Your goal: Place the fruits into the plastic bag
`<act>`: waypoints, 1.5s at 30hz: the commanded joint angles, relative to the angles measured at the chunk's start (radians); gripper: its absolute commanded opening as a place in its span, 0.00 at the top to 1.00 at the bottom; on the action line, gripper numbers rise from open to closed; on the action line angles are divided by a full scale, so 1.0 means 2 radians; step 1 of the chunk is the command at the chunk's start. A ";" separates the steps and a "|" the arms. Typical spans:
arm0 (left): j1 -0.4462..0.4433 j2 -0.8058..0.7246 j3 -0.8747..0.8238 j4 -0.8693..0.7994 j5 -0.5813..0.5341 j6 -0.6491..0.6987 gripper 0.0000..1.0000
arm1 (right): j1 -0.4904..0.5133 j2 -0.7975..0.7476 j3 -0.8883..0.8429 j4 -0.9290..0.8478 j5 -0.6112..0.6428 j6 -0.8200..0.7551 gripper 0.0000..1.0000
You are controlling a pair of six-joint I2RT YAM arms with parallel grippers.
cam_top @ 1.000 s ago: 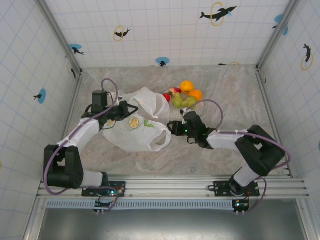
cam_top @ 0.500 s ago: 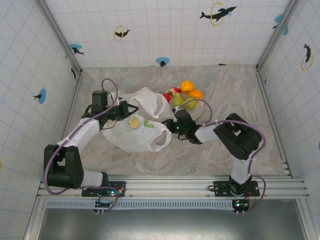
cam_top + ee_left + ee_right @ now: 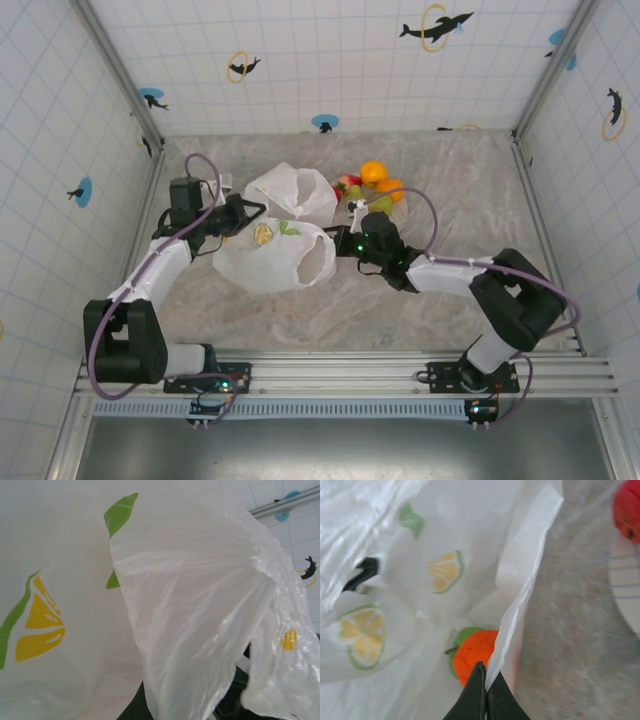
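The plastic bag (image 3: 268,262), white with lemon prints, lies mid-table with its mouth facing right. My left gripper (image 3: 240,212) is at the bag's left handle and shut on it; in the left wrist view the bag (image 3: 190,605) drapes over the jaws and hides them. My right gripper (image 3: 341,247) is shut on the bag's right rim (image 3: 520,595), fingertips pinched together (image 3: 486,675). Inside the bag lies an orange fruit (image 3: 474,655) with a green leaf. More fruits (image 3: 372,188), oranges, pears and a red one, are piled just behind the right gripper.
The fruit pile sits on a round plate (image 3: 626,587) with a red fruit (image 3: 627,507) at its edge. The bag's other handle loop (image 3: 292,193) bulges toward the back. Tiled walls enclose the marble table (image 3: 450,290) on three sides.
My right gripper has closed on the bag's rim. The left arm has pulled its handle left and back, and the bag has shifted and spread with its mouth wider.
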 commanded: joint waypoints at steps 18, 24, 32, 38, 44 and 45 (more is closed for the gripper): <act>0.008 0.023 0.084 -0.119 -0.042 0.079 1.00 | 0.006 -0.010 -0.017 -0.030 0.024 -0.039 0.83; 0.008 0.035 0.075 -0.100 -0.001 0.082 1.00 | -0.009 -0.068 -0.020 -0.097 0.047 -0.108 0.47; 0.012 0.033 0.077 -0.100 -0.012 0.083 1.00 | -0.065 -0.122 -0.017 -0.166 0.081 -0.175 0.23; 0.015 0.034 0.074 -0.096 -0.013 0.080 1.00 | -0.123 -0.088 0.032 -0.240 0.133 -0.239 0.12; 0.015 0.032 0.073 -0.092 -0.013 0.077 1.00 | -0.141 -0.034 0.087 -0.290 0.145 -0.264 0.07; 0.015 0.032 0.073 -0.091 -0.014 0.076 1.00 | -0.141 -0.025 0.096 -0.296 0.145 -0.267 0.06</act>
